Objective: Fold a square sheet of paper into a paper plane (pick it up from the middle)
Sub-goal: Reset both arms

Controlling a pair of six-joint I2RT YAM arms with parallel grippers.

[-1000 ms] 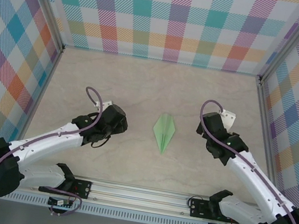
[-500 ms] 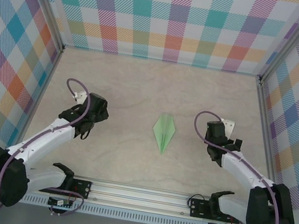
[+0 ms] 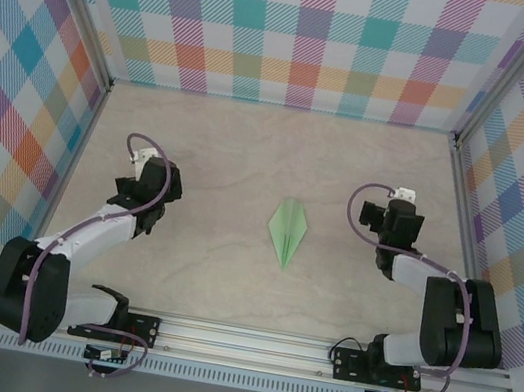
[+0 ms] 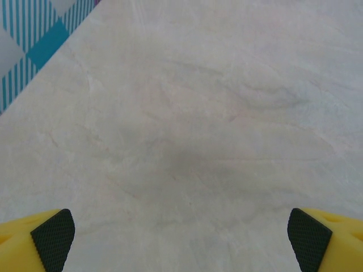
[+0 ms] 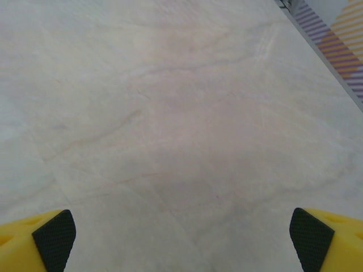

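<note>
Retracts both arms outward from centre versus a second ago; leaves plane (image 3: 287,231) unmoved, flat on mid-table (image 3: 249,153), well apart from both. Keeps left gripper (image 4: 181,238) and right gripper (image 5: 182,241) spread wide over bare surface, nothing between pads. Looks done: folded dart, centre crease visible. Seems to leave only parking the arms.

The slim pale green paper plane (image 3: 287,232) is thin, matt, creased. Under the left pincer (image 4: 180,239), the beige marbled counter (image 4: 215,102) is smooth, matt; the pincer's black pads (image 4: 52,239) look knurled.
</note>
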